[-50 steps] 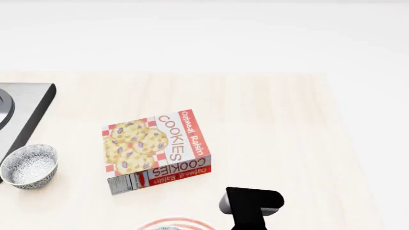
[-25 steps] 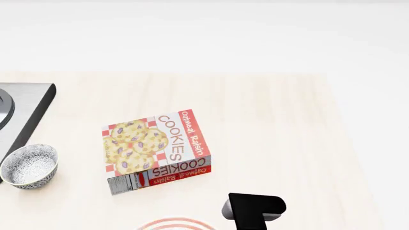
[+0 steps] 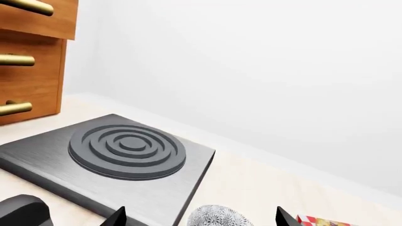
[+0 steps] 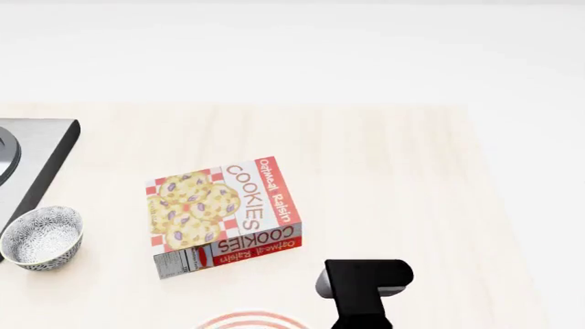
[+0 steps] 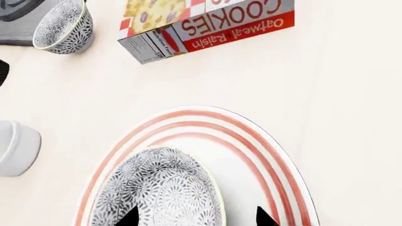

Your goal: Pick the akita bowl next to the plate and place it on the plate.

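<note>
Right arm shifted slightly farther since earlier.
Akita bowl sitting on plate; right gripper spread open around it, grip unclear.

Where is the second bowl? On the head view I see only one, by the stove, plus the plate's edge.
Observer: The right wrist view shows a second bowl sitting on the plate, inside its red rings.
Operator: Is the right gripper clamped on it?
Observer: It doesn't look so. The right gripper appears open, with its tips set wide apart over the bowl.
Operator: Anything close to the plate that I can't see?
Observer: A white cup stands beside the plate, clear of its rim.
</note>
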Controlling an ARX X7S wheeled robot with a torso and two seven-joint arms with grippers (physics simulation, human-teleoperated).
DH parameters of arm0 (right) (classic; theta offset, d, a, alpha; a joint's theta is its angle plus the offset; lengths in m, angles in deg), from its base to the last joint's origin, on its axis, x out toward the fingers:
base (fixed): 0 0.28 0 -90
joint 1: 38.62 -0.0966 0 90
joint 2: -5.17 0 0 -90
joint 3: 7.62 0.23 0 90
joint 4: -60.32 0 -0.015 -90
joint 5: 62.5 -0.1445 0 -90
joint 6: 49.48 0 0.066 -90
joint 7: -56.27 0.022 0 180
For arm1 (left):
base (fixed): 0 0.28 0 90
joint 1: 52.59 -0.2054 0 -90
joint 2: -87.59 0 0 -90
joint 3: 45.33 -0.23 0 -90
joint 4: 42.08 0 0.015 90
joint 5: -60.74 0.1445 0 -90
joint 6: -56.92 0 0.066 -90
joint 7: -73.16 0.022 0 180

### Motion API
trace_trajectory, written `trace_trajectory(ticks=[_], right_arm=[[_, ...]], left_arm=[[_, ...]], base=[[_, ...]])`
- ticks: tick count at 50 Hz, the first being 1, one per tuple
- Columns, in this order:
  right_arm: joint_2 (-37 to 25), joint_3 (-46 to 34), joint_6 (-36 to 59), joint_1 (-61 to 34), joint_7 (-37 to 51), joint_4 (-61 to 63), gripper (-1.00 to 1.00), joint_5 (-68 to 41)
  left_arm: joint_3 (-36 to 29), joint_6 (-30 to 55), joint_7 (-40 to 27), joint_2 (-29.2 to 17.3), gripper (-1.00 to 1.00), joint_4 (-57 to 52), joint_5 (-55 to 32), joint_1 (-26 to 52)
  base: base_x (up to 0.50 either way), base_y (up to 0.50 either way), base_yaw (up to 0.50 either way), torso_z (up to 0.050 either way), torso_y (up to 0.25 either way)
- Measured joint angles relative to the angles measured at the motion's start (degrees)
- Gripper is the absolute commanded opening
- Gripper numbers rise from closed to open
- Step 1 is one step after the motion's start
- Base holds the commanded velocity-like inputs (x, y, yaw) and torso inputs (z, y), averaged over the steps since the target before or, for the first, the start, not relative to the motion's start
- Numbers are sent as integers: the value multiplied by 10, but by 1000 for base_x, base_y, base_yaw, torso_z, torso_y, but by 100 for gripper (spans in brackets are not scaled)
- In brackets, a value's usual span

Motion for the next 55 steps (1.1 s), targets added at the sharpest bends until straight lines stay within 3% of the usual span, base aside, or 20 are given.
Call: trace_trajectory(ticks=[17, 28, 37, 55], right_arm=[[-26, 16, 21, -54, 161, 86, 100, -152], [-49, 33, 13, -69, 220, 158, 100, -187], [-65, 63, -5, -46, 219, 222, 100, -124], [-81, 83, -149, 101, 152, 329, 100, 166]], left_arm=[[-1, -1, -2, -1, 100, 0, -2, -1], [-2, 0, -4, -2, 100, -2, -3, -1], [-3, -2, -4, -3, 100, 2, -2, 0], [-4, -2, -7, -4, 100, 0, -4, -1]], base=[[0, 0, 0, 0, 0], [0, 0, 0, 0, 0], [0, 0, 0, 0, 0], [0, 0, 0, 0, 0]])
